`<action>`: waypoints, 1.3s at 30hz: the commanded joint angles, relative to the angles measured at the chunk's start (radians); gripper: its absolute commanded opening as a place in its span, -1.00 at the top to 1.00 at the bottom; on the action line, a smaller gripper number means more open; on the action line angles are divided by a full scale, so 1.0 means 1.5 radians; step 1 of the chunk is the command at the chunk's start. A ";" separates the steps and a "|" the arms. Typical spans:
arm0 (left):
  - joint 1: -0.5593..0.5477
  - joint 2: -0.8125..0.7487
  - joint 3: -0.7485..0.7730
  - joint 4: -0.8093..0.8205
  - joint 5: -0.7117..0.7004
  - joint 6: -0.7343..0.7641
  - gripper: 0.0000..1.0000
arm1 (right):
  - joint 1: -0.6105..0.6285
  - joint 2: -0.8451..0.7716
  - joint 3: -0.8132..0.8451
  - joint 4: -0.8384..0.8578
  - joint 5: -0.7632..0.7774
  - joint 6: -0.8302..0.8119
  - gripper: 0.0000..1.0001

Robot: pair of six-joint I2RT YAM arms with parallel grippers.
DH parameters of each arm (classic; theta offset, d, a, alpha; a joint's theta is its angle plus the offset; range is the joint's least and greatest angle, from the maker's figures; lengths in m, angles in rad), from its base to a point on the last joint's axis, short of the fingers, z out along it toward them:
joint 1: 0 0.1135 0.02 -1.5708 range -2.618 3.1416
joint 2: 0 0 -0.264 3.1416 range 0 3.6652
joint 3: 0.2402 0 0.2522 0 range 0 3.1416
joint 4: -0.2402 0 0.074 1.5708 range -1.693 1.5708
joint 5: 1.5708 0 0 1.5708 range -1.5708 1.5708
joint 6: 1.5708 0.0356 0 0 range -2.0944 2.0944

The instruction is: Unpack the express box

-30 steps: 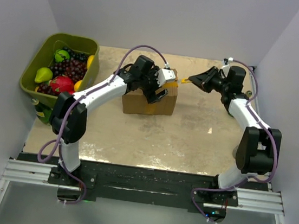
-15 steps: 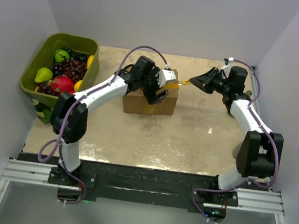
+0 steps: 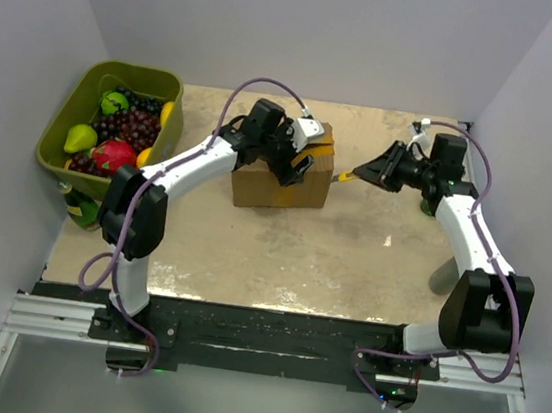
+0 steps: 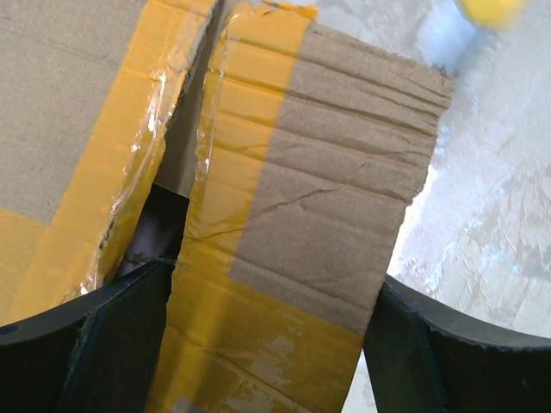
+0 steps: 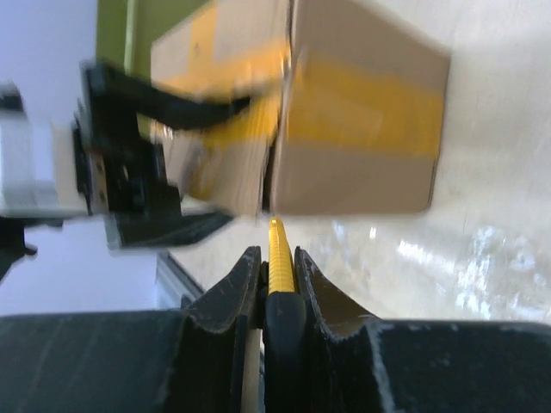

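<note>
The express box (image 3: 279,179) is a brown carton with yellow tape, standing mid-table. My left gripper (image 3: 298,155) sits on its top right side. In the left wrist view the left gripper (image 4: 271,344) has one finger in the slit between the top flaps and the other at the outer edge, holding the taped flap (image 4: 336,172). My right gripper (image 3: 369,172) is shut on a yellow utility knife (image 3: 344,178) a little right of the box, apart from it. The right wrist view shows the knife (image 5: 276,249) pointing at the box's side (image 5: 362,129).
An olive-green bin (image 3: 136,73) full of fruit stands at the far left. A small white scrap (image 3: 387,240) lies on the table right of centre. A grey post (image 3: 442,272) stands near the right arm. Walls enclose the table on three sides.
My right gripper has drawn back to the right and nearer with the knife, away from the box top. The box has shifted slightly right with my left gripper still on it.
</note>
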 commanded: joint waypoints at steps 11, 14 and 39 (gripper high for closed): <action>0.057 -0.048 -0.095 0.098 0.047 -0.041 -0.70 | -0.027 0.051 0.256 -0.190 0.135 -0.338 1.00; 0.057 -0.074 -0.110 0.087 0.081 0.018 -0.78 | -0.018 0.099 0.261 -0.186 0.204 -0.507 1.00; 0.067 -0.150 -0.047 -0.077 0.183 0.106 -0.98 | -0.012 0.469 0.329 -0.435 -0.069 -0.615 0.15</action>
